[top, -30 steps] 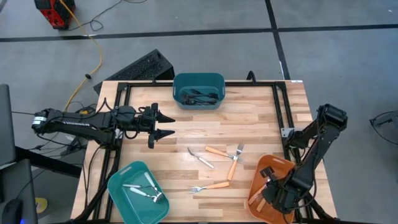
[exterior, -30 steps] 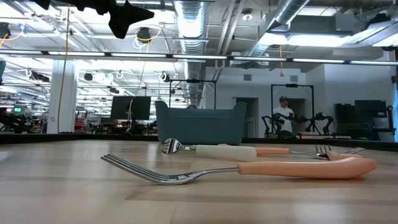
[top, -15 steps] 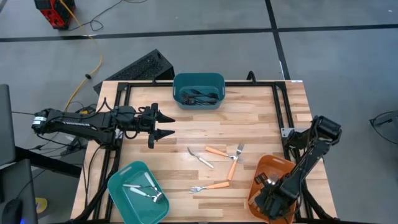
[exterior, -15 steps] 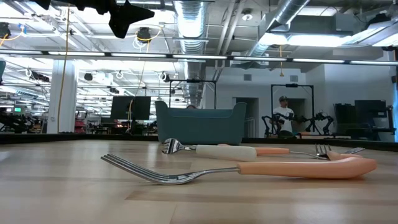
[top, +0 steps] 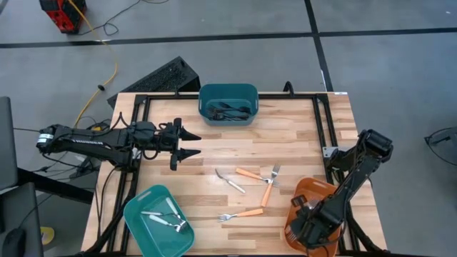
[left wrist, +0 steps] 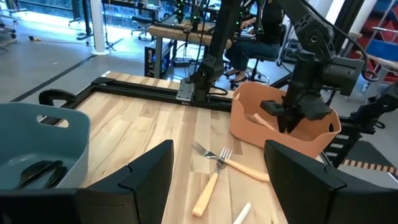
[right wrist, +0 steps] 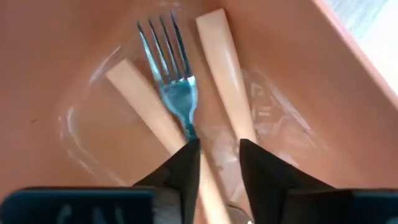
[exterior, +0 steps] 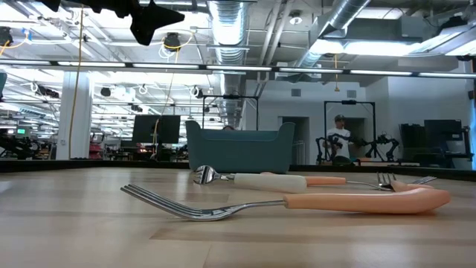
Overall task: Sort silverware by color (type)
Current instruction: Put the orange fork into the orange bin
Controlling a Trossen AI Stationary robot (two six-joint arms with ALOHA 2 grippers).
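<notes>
**Right arm low in the orange bin, left arm waiting**

The wooden table (top: 214, 143) looks as it did a second ago; only the right arm has shifted, its wrist now further toward the near edge over the orange bin (top: 311, 214). The left gripper (top: 187, 143) hangs unmoved with fingers spread, holding nothing; the dark teal bin (top: 228, 103) lies beyond its fingertips and the light teal bin (top: 158, 220) off to one side.

The right gripper (right wrist: 214, 163) points into the orange bin with a narrow gap between its fingers (right wrist: 180, 168). An orange-handled fork (right wrist: 171, 102) lies just ahead of the tips, seemingly free, beside two more orange handles. Whether the fingertips touch it cannot be told.

From above, the arm hides most of this bin's contents. Four pieces of silverware (top: 250, 185) lie loose mid-table, between the two grippers.
</notes>
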